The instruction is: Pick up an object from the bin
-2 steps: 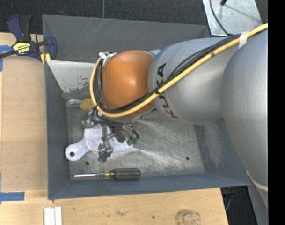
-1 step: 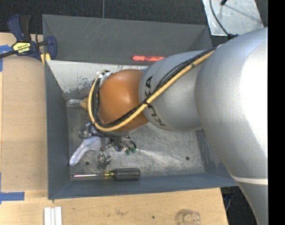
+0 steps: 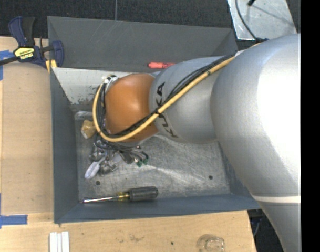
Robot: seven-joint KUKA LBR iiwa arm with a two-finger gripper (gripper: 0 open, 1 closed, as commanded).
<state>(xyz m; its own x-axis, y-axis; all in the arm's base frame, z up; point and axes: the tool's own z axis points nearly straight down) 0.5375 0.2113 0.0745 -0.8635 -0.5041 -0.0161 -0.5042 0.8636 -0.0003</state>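
Small heap (image 3: 98,165) under gripper (image 3: 119,152); 1 screwdriver (image 3: 129,195) lies apart, nearer cam.

Screwdriver (image 3: 129,195): one. Red piece (image 3: 158,65): one. Brass-coloured piece (image 3: 87,129): one. Pale lilac piece (image 3: 92,169): one. Small green piece (image 3: 141,163): one. Others partly hidden, count unclear.

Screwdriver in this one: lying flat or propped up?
Lying flat. The screwdriver rests lengthwise on the bin floor along the near wall, handle and shaft both down, apart from the gripper.
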